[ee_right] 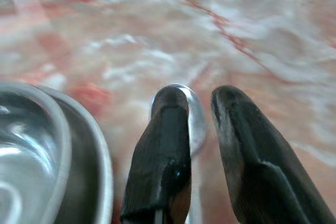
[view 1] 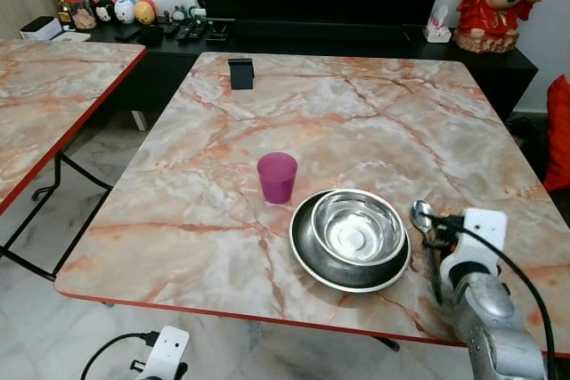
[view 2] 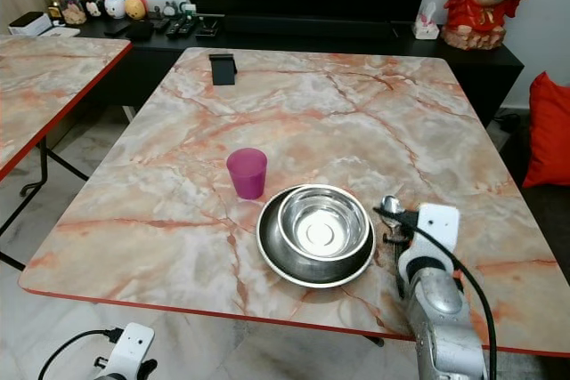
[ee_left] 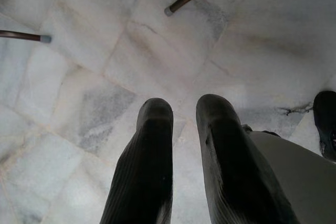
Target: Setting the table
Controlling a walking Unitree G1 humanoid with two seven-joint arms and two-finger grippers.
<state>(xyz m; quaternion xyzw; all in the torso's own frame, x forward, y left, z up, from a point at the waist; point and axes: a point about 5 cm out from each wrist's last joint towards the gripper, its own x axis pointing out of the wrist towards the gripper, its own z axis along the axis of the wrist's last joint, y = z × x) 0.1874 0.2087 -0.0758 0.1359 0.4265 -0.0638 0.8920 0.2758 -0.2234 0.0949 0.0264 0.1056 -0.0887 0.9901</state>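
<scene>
A marble-patterned surface [view 1: 356, 113] fills the middle of the head views. Low in the frame, right of centre, a steel bowl [view 1: 356, 227] sits inside a wider steel plate [view 1: 307, 251]. A pink cup [view 1: 277, 176] stands upright just beside the plate's upper left rim, apart from it.

At the lower right of the frame the right gripper [ee_right: 199, 129] lies low over the surface just right of the plate. A spoon [view 1: 421, 214] lies there, its bowl pointing toward the top of the frame. In the right wrist view the spoon's bowl shows between the two black fingertips [ee_right: 168, 114], which stand a little apart above it, the left one partly in front of it.

The left gripper [ee_left: 184, 114] hangs below the surface's near edge at the lower left of the frame, over the pale floor [ee_left: 94, 56], its fingers slightly parted and holding nothing.

A small black stand [view 1: 240, 73] sits near the surface's far edge, upper left.
</scene>
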